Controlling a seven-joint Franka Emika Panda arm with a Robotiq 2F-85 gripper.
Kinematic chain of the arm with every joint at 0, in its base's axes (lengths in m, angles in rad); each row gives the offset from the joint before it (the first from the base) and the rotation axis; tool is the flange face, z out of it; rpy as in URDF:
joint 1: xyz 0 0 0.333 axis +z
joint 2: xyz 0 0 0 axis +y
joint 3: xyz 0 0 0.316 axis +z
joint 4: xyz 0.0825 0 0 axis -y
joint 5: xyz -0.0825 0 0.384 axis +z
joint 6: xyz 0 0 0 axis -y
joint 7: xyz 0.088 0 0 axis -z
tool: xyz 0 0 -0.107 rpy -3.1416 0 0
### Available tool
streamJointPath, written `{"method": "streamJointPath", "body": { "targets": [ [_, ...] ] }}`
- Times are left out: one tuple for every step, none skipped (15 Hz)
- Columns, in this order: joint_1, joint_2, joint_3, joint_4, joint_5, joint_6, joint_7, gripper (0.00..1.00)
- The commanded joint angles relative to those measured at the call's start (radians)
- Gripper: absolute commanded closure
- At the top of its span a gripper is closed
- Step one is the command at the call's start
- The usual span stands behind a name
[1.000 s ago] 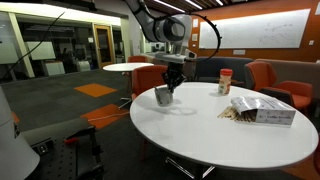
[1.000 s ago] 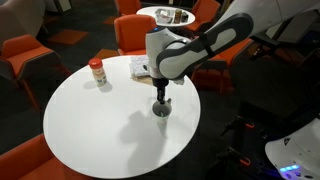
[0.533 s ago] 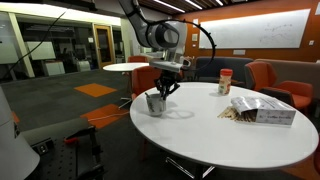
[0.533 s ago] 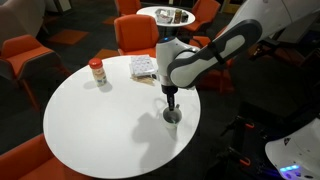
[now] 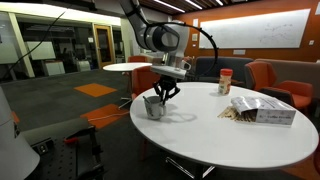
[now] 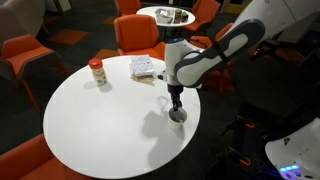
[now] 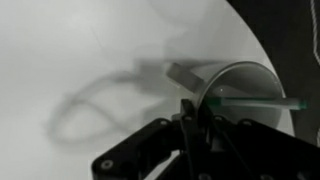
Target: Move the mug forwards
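The small white-grey mug (image 5: 153, 106) stands near the edge of the round white table (image 5: 230, 140). In an exterior view it (image 6: 177, 116) sits close to the table's rim. My gripper (image 5: 160, 93) reaches down from above, and its fingers are closed on the mug's rim (image 7: 215, 85), one finger inside and one outside. In the wrist view the mug's handle (image 7: 183, 75) points away to the upper left. The gripper (image 6: 176, 105) also shows directly above the mug, with the arm behind it.
A light-labelled container with a red lid (image 5: 225, 81) (image 6: 97, 72) stands at the far side. A flat packet (image 5: 262, 111) (image 6: 145, 67) lies on the table. Orange chairs (image 6: 135, 35) surround the table, and a second round table (image 6: 167, 14) stands behind.
My gripper has carried the mug down and across the table toward its edge, leftwards in one exterior view and down-right in the other. The grip stays closed.
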Motion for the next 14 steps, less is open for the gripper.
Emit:
{"method": "streamJointPath", "body": {
  "targets": [
    [-0.024, -0.042, 0.018, -0.038, 0.017, 0.015, -0.085, 0.75],
    [-0.025, -0.043, 0.016, -0.037, 0.017, 0.013, -0.099, 0.74],
    [-0.024, -0.048, 0.014, -0.036, 0.019, 0.013, -0.105, 0.66],
    [-0.028, -0.057, 0.019, -0.036, 0.035, 0.012, -0.112, 0.58],
    [-0.028, -0.069, 0.019, -0.039, 0.042, 0.014, -0.117, 0.49],
    [-0.029, -0.087, 0.022, -0.043, 0.059, 0.013, -0.126, 0.42],
    [-0.024, -0.106, 0.018, -0.046, 0.061, 0.008, -0.114, 0.34],
    [-0.011, -0.132, 0.006, -0.051, 0.056, -0.001, -0.072, 0.24],
    [0.001, -0.152, -0.003, -0.053, 0.054, -0.006, -0.029, 0.17],
    [0.025, -0.177, -0.022, -0.064, 0.024, 0.006, 0.060, 0.07],
    [0.047, -0.198, -0.039, -0.071, -0.014, 0.004, 0.153, 0.01],
    [0.061, -0.216, -0.047, -0.076, -0.044, 0.000, 0.228, 0.00],
    [0.078, -0.232, -0.057, -0.079, -0.082, -0.013, 0.307, 0.00],
    [0.092, -0.250, -0.065, -0.084, -0.118, -0.024, 0.372, 0.00]
  ]
}}
